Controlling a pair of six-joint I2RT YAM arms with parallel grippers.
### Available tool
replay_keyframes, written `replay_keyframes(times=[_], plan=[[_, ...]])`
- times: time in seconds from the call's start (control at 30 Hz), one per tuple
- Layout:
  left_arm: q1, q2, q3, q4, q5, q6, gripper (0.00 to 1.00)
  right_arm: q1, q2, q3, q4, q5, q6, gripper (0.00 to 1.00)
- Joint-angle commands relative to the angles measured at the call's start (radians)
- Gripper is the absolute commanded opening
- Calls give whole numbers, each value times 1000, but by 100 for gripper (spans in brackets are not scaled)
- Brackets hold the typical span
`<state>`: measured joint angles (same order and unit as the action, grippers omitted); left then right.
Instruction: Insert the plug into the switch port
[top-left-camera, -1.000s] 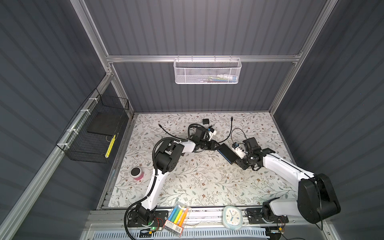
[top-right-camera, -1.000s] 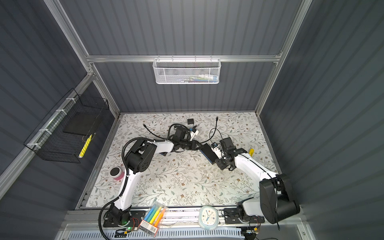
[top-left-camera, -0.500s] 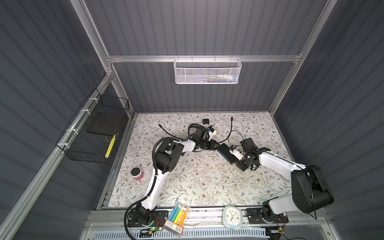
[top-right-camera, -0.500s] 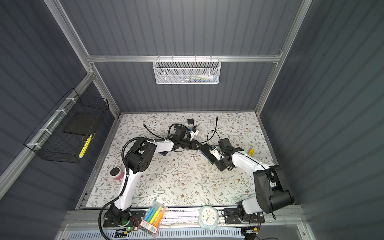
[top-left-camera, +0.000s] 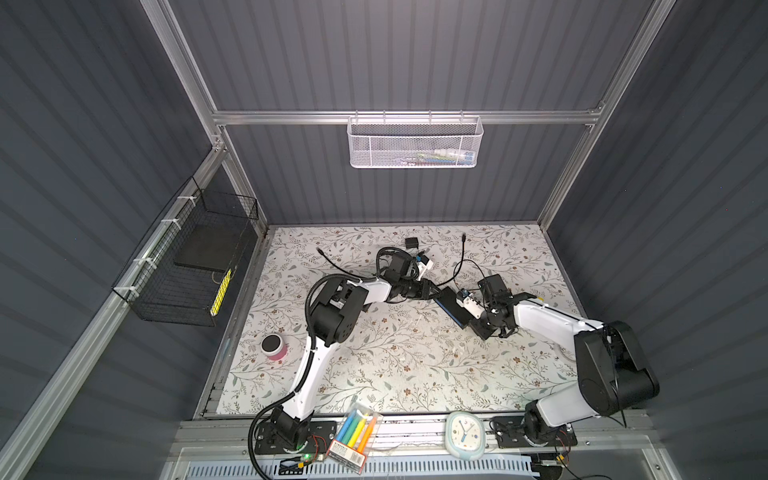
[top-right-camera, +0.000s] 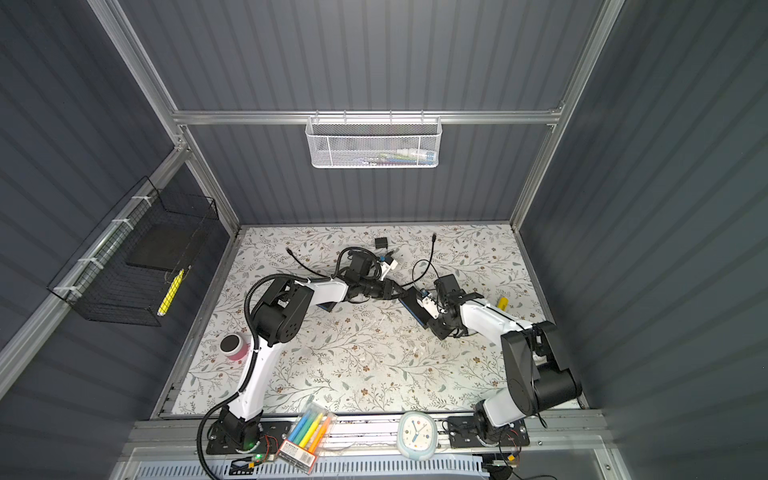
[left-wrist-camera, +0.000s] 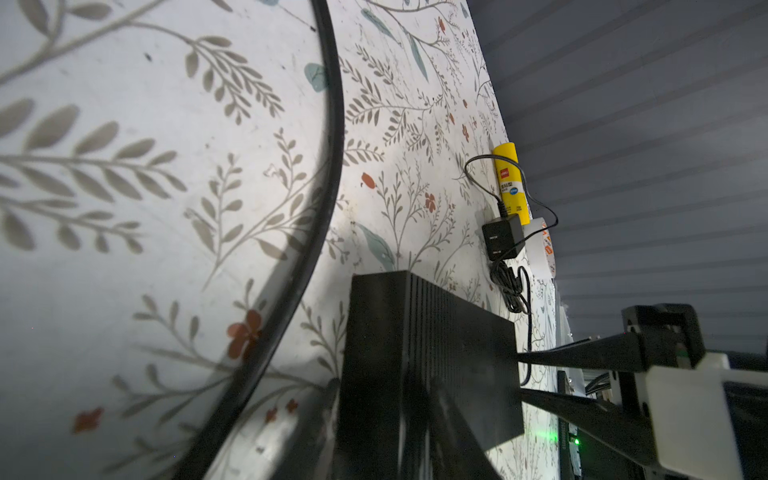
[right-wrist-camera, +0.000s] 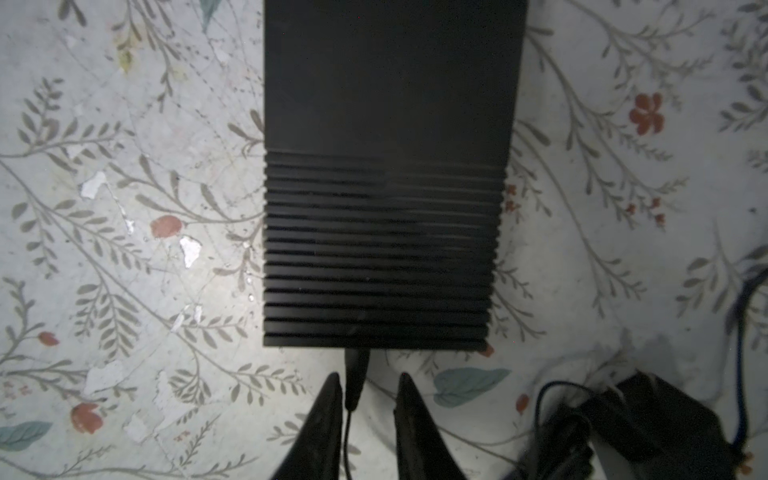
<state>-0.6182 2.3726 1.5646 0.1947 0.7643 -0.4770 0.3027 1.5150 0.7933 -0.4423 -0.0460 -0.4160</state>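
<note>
While my left tool (top-left-camera: 433, 290) pinches the switch (right-wrist-camera: 386, 124) by its end on the bench (right-wrist-camera: 124, 166), I should close my spread right tool (right-wrist-camera: 368, 376) squarely on the plug (right-wrist-camera: 356, 370), which sits at the switch edge, then push straight in.

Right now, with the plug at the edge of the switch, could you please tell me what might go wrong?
1. The right end effector stands open around the plug, nearer one side; closing could tilt it sideways.
2. The left end effector grips only one end of the switch; a hard push might pivot it.
3. The cable runs between the right jaws and could snag on retreat.
</note>
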Motion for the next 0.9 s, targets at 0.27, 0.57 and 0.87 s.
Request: replay_keyframes(times=[0.27, 0.57, 0.87], plan=[[-6, 81, 11, -98, -17, 9, 35, 1, 28, 13, -9, -15, -2, 17], [-11, 97, 41, -103, -7, 12, 35, 0, 48, 18, -10, -15, 1, 11], [-29, 118, 76, -128, -3, 27, 34, 1, 52, 31, 0, -8, 18, 0]])
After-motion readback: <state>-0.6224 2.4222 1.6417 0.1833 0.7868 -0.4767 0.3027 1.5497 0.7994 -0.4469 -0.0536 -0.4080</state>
